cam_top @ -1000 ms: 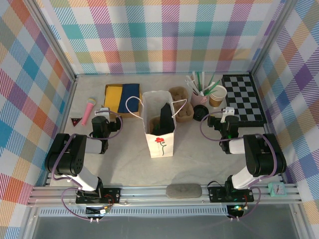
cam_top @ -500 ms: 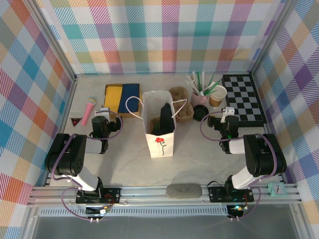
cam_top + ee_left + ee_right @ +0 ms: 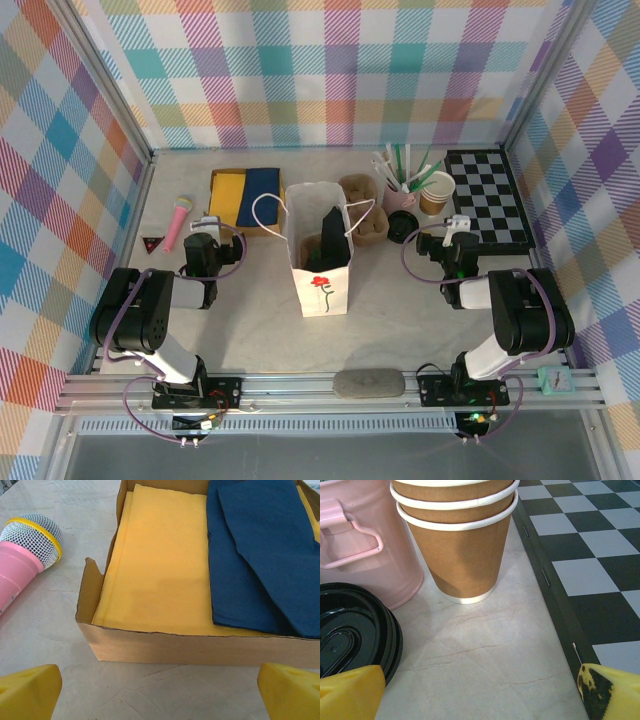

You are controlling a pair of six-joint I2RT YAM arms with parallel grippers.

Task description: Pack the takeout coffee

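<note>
Brown cups (image 3: 460, 545), black lids (image 3: 350, 630), black-and-white chequerboard (image 3: 590, 555)

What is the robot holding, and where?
Nothing. The left end effector hangs open before the napkin box, the right end effector open before the paper cups.

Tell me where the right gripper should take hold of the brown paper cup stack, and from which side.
Grip the brown cups across the bare side wall below the rims, coming level from the near side, where the open right gripper faces them. They stand upright and taper downward; the pink cup crowds the left.
</note>
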